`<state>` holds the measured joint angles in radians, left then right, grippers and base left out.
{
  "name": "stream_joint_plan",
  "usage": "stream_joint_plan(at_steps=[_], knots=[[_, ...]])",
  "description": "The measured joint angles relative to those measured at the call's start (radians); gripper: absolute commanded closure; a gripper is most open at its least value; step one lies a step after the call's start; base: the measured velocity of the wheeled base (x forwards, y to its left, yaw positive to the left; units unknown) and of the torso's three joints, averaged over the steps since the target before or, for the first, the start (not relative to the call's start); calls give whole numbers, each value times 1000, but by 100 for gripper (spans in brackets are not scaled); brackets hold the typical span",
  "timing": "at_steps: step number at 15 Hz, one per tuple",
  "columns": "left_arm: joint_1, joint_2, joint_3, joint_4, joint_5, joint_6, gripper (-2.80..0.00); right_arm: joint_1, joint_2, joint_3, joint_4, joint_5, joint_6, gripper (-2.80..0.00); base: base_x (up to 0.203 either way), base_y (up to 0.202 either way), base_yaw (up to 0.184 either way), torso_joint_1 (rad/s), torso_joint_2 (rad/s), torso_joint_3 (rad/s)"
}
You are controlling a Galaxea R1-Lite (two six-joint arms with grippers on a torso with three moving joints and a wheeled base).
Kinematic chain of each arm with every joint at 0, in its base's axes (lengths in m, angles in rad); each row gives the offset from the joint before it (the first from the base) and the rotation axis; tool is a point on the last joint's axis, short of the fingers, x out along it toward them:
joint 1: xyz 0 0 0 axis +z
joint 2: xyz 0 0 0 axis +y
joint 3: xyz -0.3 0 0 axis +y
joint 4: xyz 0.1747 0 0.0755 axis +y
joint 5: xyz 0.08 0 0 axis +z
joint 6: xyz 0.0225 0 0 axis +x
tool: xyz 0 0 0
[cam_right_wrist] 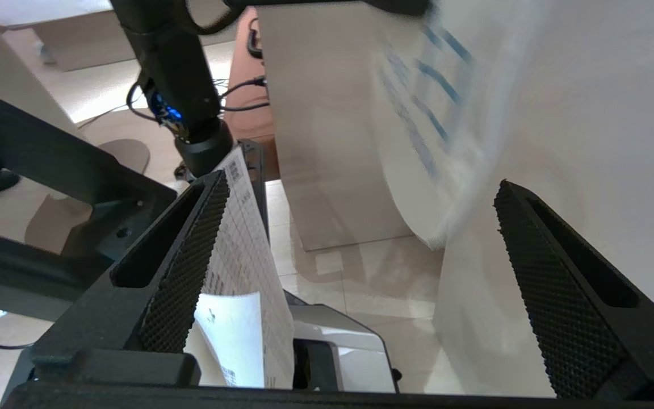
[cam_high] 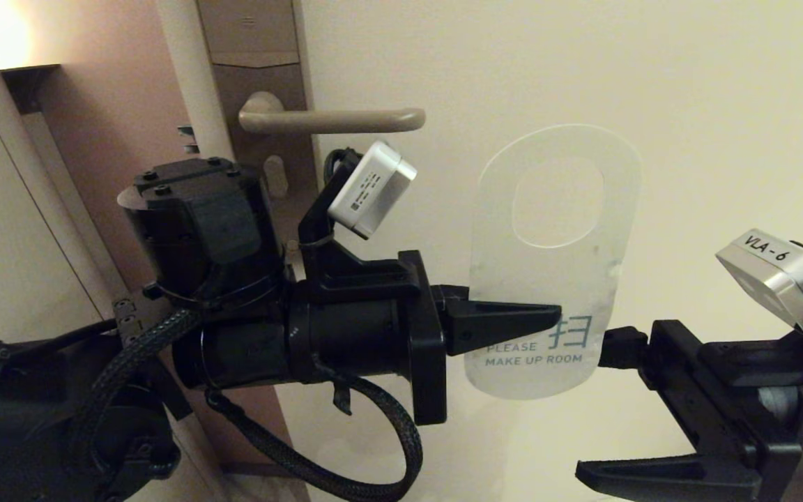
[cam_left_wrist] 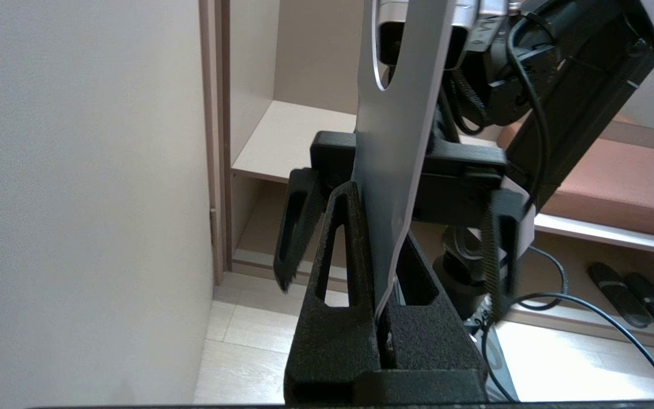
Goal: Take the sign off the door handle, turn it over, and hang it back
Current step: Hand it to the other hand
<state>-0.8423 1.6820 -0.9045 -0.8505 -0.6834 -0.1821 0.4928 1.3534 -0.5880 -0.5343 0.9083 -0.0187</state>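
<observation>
A: Door [cam_high: 652,84] first, since it fills the head view: pale and plain, with one tall brown lock plate [cam_high: 262,77] and one beige handle [cam_high: 335,120] pointing toward the bare side. Nothing hangs on the handle.

B: So the sign is off. Where is it?

A: One sign [cam_high: 548,279], held upright in the air below the handle and off past its rounded tip, well apart from it. The white face shows toward the head camera, reading "PLEASE MAKE UP ROOM", and the oval hole is at the top.

B: Who has it?

A: The left gripper [cam_high: 506,322] is clamped on the sign's lower part; the left wrist view shows the card pinched edge-on between its two fingers [cam_left_wrist: 344,318]. The right gripper [cam_high: 617,411] sits just beside the sign's lower corner with its jaws wide apart and the sign's edge between them, not yet gripped. In the right wrist view the card's edge passes between the fingers [cam_right_wrist: 560,272] and touches neither.

B: Which step, then?

A: I judge the turning over is still under way, and hanging back comes after.

B: And the next move?

A: Probably the right gripper closes on the sign's edge and takes it over, then the left gripper lets go. The card must stay upright, or the hole will miss the handle later.

B: Count?

A: One door, one lock plate, one handle, one sign, two grippers.
</observation>
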Motion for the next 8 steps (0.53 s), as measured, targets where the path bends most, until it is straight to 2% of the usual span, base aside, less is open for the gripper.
stream_joint_plan(at_steps=[8], knots=[[0,21,-12,-6,1,-1,0,62,29,-38,-1,-1,4,-280,0,0,0,0,0,0]])
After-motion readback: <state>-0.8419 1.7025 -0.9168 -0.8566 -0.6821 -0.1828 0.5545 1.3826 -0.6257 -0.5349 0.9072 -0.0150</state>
